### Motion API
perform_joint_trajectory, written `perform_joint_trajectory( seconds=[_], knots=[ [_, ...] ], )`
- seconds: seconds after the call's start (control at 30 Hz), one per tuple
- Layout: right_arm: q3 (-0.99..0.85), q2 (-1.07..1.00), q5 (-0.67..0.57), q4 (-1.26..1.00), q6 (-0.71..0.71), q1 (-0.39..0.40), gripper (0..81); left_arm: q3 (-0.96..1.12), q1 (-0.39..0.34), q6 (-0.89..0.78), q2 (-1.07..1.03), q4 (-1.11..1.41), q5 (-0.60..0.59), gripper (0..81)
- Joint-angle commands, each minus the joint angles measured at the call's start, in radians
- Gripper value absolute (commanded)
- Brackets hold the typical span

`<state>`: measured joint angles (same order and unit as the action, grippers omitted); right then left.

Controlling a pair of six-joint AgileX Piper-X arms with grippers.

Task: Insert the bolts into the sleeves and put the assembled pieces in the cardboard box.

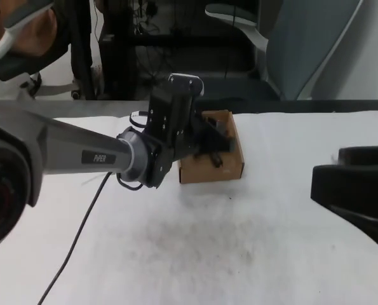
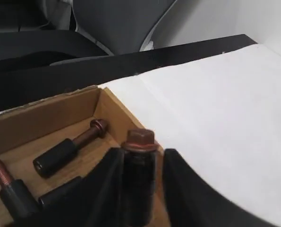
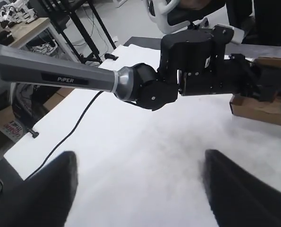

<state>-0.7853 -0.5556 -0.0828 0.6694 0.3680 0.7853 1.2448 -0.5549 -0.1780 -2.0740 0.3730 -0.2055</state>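
- The bench (image 1: 252,254) has a white cover and lies under both grippers.
- The left arm (image 1: 68,149) stretches over the bench, and its wrist ends above the cardboard box.
- The right gripper (image 3: 140,163) hangs over a bare part of the cover. Its two fingers are spread wide and nothing is between them. It is well apart from the box and from the left gripper.
- The cardboard box (image 1: 211,170) stands open directly under the left gripper. In the left wrist view one corner of its wall is just beyond the fingertips.
- The left gripper (image 2: 141,158) is over the inside of the box, near that corner. Its fingers are pressed from both sides on the held piece.
- The held piece (image 2: 138,182) is a dark sleeve with a bolt inside it. It stands about upright between the fingers, and the brown bolt head (image 2: 139,139) sticks out past the fingertips.
- Two lying pieces rest on the box floor beside the left gripper, each a bolt in a dark sleeve: one (image 2: 69,147) near the far wall, the other (image 2: 10,191) more to the side.
- A black cable (image 1: 81,229) lies on the cover, below the left arm and away from both grippers.
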Motion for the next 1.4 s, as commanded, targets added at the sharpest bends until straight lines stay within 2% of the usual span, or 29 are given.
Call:
perform_joint_trajectory(
  seconds=[0.0, 0.03, 0.2, 0.23, 0.3, 0.33, 0.37, 0.4, 0.43, 0.47, 0.57, 0.67, 0.83, 0.93, 1.07, 1.23, 1.37],
  knots=[
    [-0.005, 0.006, -0.015, -0.001, 0.008, 0.001, 70.0, 0.042, 0.0, -0.002, 0.026, 0.06, 0.001, 58.2],
    [-0.005, 0.006, -0.015, -0.001, 0.005, 0.001, 70.0, 0.046, 0.0, -0.002, 0.033, 0.073, 0.001, 70.0],
    [-0.003, 0.006, 0.018, 0.018, -0.032, 0.001, 70.0, 0.046, 0.0, -0.002, 0.096, 0.068, 0.025, 70.0],
    [-0.003, 0.006, 0.042, 0.028, -0.066, 0.001, 65.4, 0.046, 0.0, -0.002, 0.114, 0.06, 0.025, 70.0],
    [-0.003, 0.006, 0.11, 0.043, -0.161, 0.001, 44.7, 0.043, 0.002, -0.019, 0.162, 0.031, 0.025, 70.0],
    [-0.003, 0.006, 0.163, 0.043, -0.234, 0.001, 29.5, 0.042, 0.004, -0.041, 0.196, 0.002, 0.025, 61.3],
    [-0.003, 0.003, 0.238, 0.035, -0.322, 0.001, 8.5, 0.042, 0.007, -0.062, 0.234, -0.039, 0.012, 44.4],
    [-0.003, 0.001, 0.292, 0.024, -0.406, 0.001, 0.0, 0.042, 0.012, -0.074, 0.27, -0.077, -0.006, 29.3],
    [-0.003, -0.004, 0.358, -0.002, -0.472, 0.001, 0.4, 0.042, 0.018, -0.075, 0.319, -0.132, -0.01, 8.7],
    [-0.003, -0.005, 0.412, -0.037, -0.517, -0.002, 0.4, 0.042, 0.025, -0.048, 0.372, -0.187, -0.01, 0.7],
    [-0.003, -0.005, 0.458, -0.156, -0.564, -0.042, 0.6, 0.025, 0.057, 0.116, 0.537, -0.302, 0.003, 1.8],
    [-0.003, -0.005, 0.419, -0.24, -0.59, -0.153, 0.6, -0.013, 0.119, 0.195, 0.721, -0.344, 0.001, 1.8],
    [-0.003, -0.01, 0.179, -0.311, -0.593, -0.41, 0.6, -0.114, 0.302, 0.232, 1.031, -0.373, -0.063, 1.8],
    [-0.003, -0.024, 0.098, -0.332, -0.569, -0.573, 0.6, -0.195, 0.416, 0.256, 1.204, -0.423, -0.101, 1.8],
    [-0.003, -0.011, -0.102, -0.291, -0.471, -0.723, 0.6, -0.322, 0.506, 0.256, 1.377, -0.514, -0.118, 1.8],
    [-0.003, 0.113, -0.102, -0.085, -0.542, -0.815, 0.6, -0.514, 0.548, 0.244, 1.574, -0.587, -0.118, 1.8],
    [0.059, 0.277, -0.11, 0.064, -0.531, -0.837, 0.6, -0.658, 0.548, 0.159, 1.707, -0.588, -0.118, 1.8]
  ],
)
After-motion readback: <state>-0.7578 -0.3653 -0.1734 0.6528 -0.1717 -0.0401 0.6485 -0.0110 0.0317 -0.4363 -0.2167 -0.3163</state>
